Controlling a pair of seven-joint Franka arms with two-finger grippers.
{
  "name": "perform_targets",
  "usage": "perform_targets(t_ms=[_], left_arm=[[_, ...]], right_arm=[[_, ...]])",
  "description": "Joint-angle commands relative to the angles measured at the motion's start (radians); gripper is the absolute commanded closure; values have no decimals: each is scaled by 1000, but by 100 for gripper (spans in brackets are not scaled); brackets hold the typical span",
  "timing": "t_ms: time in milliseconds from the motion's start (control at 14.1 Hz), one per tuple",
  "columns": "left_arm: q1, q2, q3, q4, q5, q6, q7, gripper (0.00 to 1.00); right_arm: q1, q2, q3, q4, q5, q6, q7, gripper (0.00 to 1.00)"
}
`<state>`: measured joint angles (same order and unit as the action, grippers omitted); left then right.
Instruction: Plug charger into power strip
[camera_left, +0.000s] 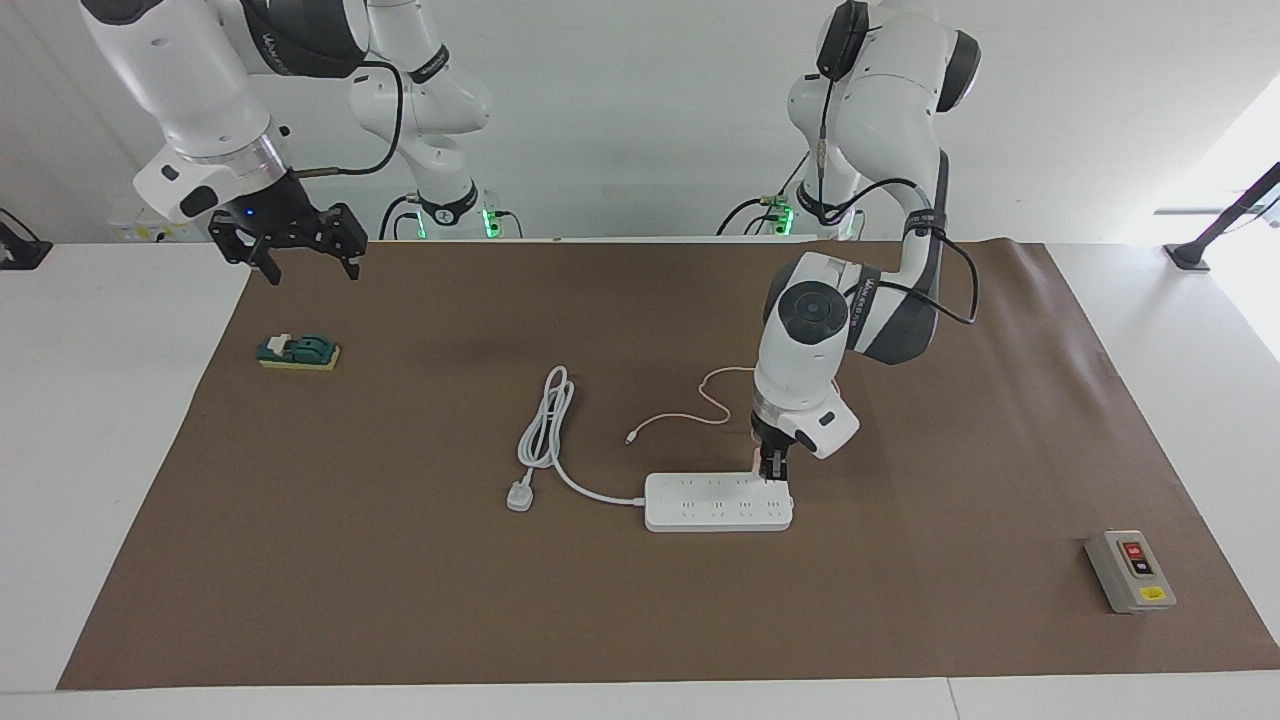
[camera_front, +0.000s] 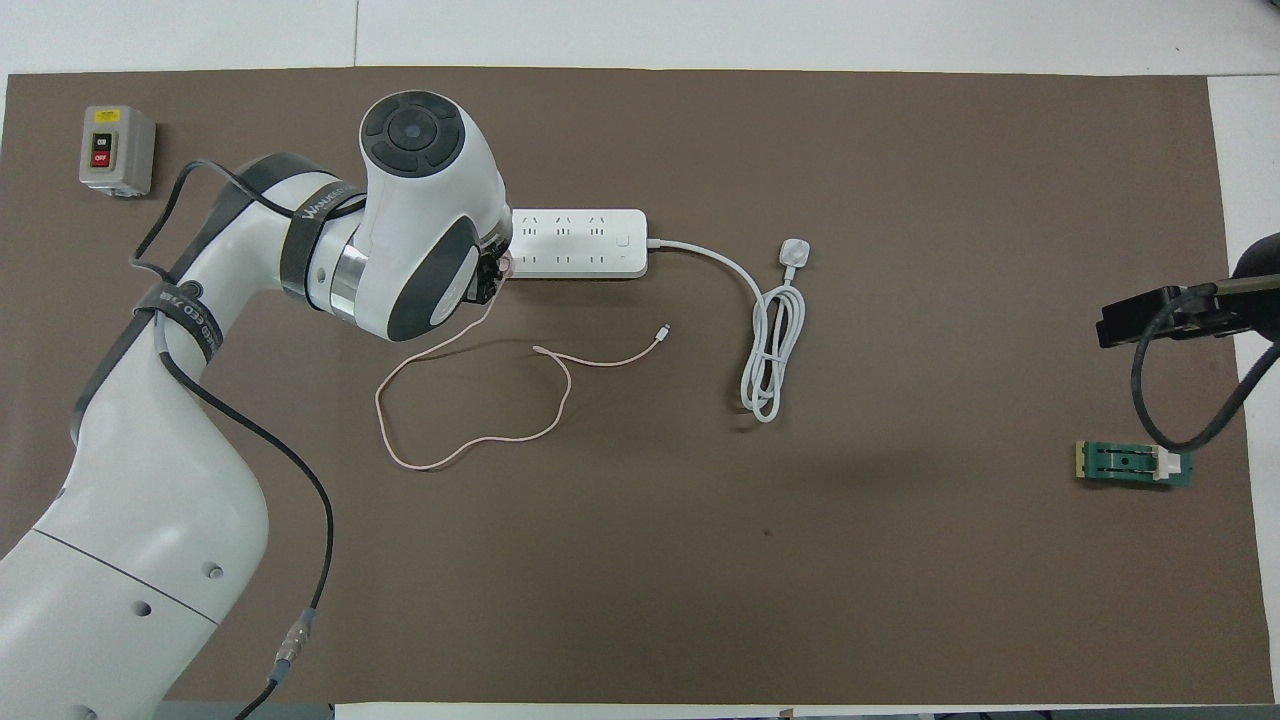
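near the middle of the brown mat (camera_left: 400, 600), the power strip (camera_left: 700, 510) lies flat, its thick white cord (camera_left: 545, 430) coiled toward the right arm's end. the left gripper (camera_left: 772, 474) is clenched on the charger (camera_left: 757, 460), held down at the strip's end nearest the left arm; whether it is seated cannot be told. its pink cable (camera_front: 470, 440) loops nearer the robots. a grey switch box (camera_left: 1130, 570) sits at the mat's corner, well apart. the right gripper (camera_left: 300, 262) waits, released, over the mat's edge above a green block (camera_left: 298, 352). wide bare mat surrounds the strip.
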<state>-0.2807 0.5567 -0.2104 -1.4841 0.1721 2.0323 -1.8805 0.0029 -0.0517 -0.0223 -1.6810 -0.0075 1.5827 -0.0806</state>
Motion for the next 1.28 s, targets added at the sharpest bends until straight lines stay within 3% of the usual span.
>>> perform_targets(t_ms=[0, 1205], left_arm=[[5, 26, 5, 10, 10, 48, 20, 100], [8, 40, 13, -2, 9, 45, 49, 100]], right_arm=[[-15, -13, 13, -3, 14, -13, 15, 0], [-15, -11, 13, -3, 14, -13, 15, 0]])
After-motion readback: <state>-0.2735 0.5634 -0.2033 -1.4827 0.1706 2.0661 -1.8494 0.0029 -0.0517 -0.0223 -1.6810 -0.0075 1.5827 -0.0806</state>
